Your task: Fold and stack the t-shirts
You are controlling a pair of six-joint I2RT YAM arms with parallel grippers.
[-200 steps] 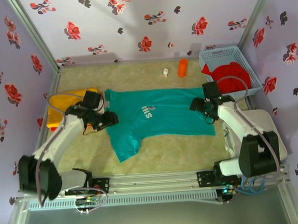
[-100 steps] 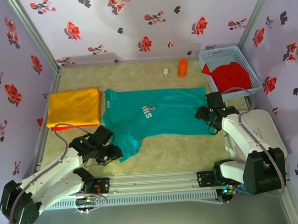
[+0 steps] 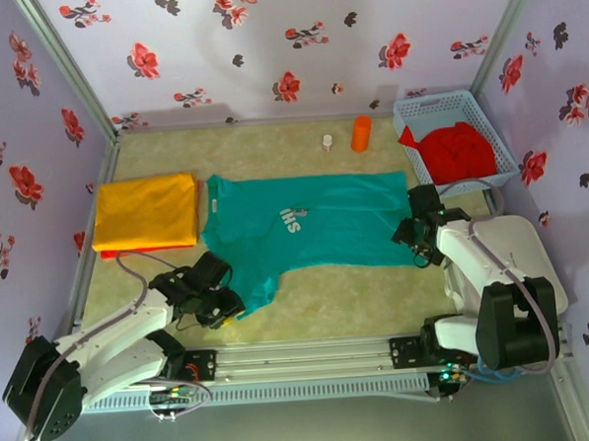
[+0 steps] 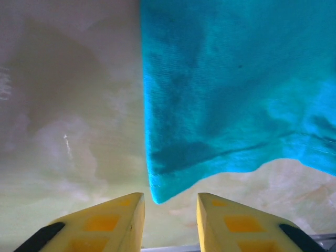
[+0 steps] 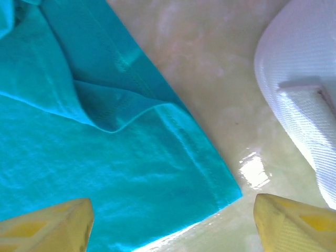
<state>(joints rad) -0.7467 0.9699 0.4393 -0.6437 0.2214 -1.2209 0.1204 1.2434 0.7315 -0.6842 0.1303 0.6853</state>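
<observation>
Nearest the bases, the left gripper [image 3: 225, 308] sat low at the near sleeve corner of the teal t-shirt [image 3: 314, 224]. Seen from the left wrist, the left gripper [image 4: 168, 197] had its fingers narrowly apart, with the sleeve tip [image 4: 157, 197] just ahead of the gap and no cloth clamped. My reading is that it was lined up to pinch that corner.

The right gripper [image 3: 415, 244] was at the hem corner on the other side. From the right wrist, the right gripper [image 5: 172, 202] stood wide apart and held nothing, and the hem corner [image 5: 223, 191] lay on the table [image 3: 358, 296] between the fingers. One gripper at each end suggests a two-handed lift to fold the near edge over.

The teal t-shirt lay spread flat across the middle of the table, lettering up and not yet folded.

Further left, the yellow t-shirt [image 3: 146, 210] lay folded square, probably as the start of the stack. A red edge [image 3: 128, 252] showed beneath it, and I could not tell what that was.

At the far right, the red t-shirt [image 3: 454, 151] lay crumpled in the basket [image 3: 412, 106], presumably waiting its turn. I could not tell whether this was one garment or several.

An orange cylinder [image 3: 361, 133] and a small white object [image 3: 326, 142] stood at the back, away from the work.

Count:
- t-shirts clearly seen: three
- grippers: two
- basket: one
- cylinder: one
- white object: one
</observation>
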